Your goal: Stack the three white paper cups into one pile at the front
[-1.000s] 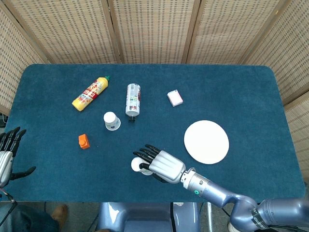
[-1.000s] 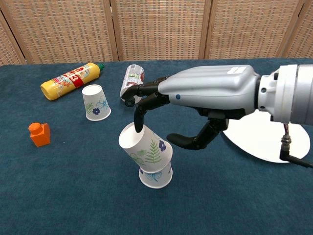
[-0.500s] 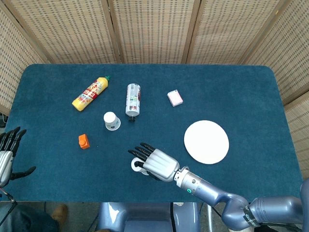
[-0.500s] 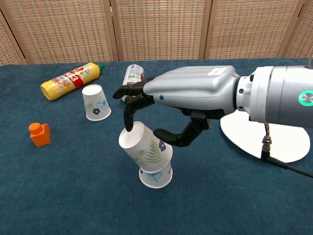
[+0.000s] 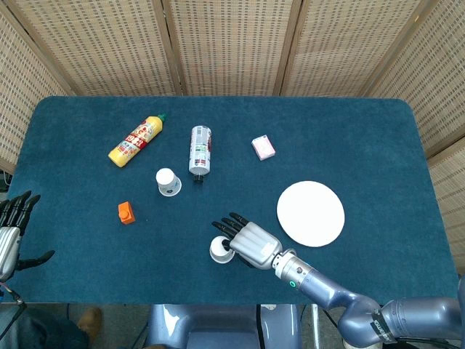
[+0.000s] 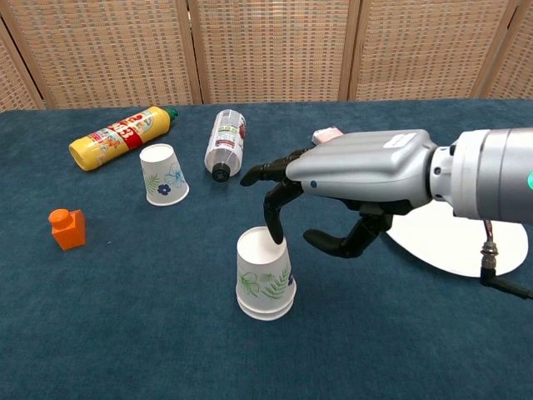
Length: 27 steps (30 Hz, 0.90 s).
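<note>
Your right hand (image 6: 350, 179) hovers just above the front stack (image 6: 265, 283), fingers spread, one fingertip (image 6: 276, 236) at or just inside the top cup's rim; it grips nothing. Whether that fingertip touches the rim cannot be told. The stack sits near the table's (image 5: 363, 131) front edge: two upside-down cups, one nested squarely over the other, upright, rims level. Judgement: the fingertip is there to press or steady the top cup so it seats fully.

The third cup (image 6: 162, 173) stands upside down, well apart to the back left, near the yellow bottle (image 6: 117, 136) and just beside the clear bottle (image 6: 226, 142). It is not yet stacked; roughly two thirds done.

Your left hand (image 5: 13, 225) hovers at the table's left edge, fingers apart, holding nothing.

Next, lift clear vertically so the stack is not tipped, then fetch the third cup. Its thin wall will crush under a hard grip.
</note>
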Each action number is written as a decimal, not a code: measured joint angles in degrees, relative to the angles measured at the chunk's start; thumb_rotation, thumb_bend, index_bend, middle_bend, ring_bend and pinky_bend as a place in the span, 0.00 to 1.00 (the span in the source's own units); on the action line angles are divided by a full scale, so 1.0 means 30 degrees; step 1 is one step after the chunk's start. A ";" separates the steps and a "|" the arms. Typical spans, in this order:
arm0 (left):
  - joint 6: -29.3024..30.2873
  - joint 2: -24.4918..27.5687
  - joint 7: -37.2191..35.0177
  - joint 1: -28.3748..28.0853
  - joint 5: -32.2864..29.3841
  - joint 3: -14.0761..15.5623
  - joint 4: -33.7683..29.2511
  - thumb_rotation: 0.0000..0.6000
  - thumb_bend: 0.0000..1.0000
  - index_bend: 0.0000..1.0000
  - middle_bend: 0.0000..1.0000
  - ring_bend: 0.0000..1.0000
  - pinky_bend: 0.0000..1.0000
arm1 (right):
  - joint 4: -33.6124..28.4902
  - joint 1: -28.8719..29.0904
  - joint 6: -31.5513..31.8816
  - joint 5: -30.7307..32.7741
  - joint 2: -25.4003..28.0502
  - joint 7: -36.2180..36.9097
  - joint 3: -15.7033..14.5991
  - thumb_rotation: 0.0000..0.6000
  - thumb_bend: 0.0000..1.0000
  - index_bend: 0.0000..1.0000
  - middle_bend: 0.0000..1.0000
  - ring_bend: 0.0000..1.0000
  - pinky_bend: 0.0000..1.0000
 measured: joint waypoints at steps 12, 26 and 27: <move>-0.0756 -0.0576 0.0610 -0.1027 -0.0074 -0.0562 0.0881 1.00 0.00 0.00 0.00 0.00 0.00 | 0.0543 -0.2128 0.3461 -0.2893 0.2422 0.1762 -0.0059 1.00 0.00 0.00 0.00 0.00 0.00; -0.6121 -0.2856 0.3263 -0.7103 0.0671 -0.2855 0.3125 1.00 0.00 0.00 0.00 0.00 0.00 | 0.7526 -1.0453 1.1900 -0.4780 0.2913 0.8430 -0.1919 1.00 0.00 0.00 0.00 0.00 0.00; -0.6693 -0.3083 0.3684 -0.7588 0.0377 -0.3027 0.3255 1.00 0.00 0.00 0.00 0.00 0.00 | 0.7517 -1.0835 1.2224 -0.4833 0.2780 0.8559 -0.2007 1.00 0.00 0.00 0.00 0.00 0.00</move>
